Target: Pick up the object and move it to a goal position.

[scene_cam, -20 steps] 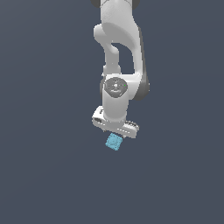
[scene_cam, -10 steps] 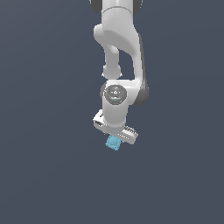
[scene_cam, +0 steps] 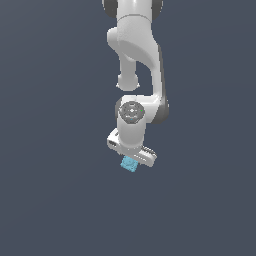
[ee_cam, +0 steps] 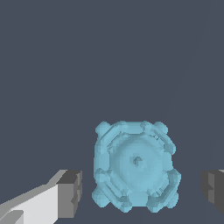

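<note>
The object is a small light-blue lumpy block with ridged, layered faces. It lies on the dark grey floor. In the exterior view the object peeks out just below the white hand. My gripper is open, with one dark finger pad on each side of the block. A small gap shows between each pad and the block. In the exterior view my gripper hangs straight down over the block, and its fingertips are hard to make out.
The white arm rises from the hand toward the top of the exterior view. The plain dark grey floor spreads all around.
The hand has come down toward the block over the last second. The block has stayed where it was.
</note>
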You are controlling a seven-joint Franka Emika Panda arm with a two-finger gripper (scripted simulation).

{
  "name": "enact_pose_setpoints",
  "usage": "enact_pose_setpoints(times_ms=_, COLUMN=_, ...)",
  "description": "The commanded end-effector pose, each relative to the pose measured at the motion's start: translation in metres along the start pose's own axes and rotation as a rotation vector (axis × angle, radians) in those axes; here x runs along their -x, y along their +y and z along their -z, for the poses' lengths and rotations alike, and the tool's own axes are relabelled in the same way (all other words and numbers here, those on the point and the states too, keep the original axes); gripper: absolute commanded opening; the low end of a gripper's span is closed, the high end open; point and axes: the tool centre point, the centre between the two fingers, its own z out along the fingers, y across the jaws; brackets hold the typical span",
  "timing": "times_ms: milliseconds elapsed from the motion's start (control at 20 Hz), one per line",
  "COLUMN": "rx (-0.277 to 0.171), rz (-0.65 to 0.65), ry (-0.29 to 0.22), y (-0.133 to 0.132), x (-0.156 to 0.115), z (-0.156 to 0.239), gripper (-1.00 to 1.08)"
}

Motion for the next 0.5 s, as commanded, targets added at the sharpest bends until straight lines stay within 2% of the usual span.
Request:
enact_pose_setpoints(times_ms=0, rx=0.001, rz=-0.001, ry=-0.001, y=0.0, x=0.001, z=-0.014, gripper=1.0)
enact_pose_setpoints(times_ms=450, rx=0.001, rz=-0.003, ry=-0.001, y=0.0, x=0.0, z=-0.035, gripper=1.0)
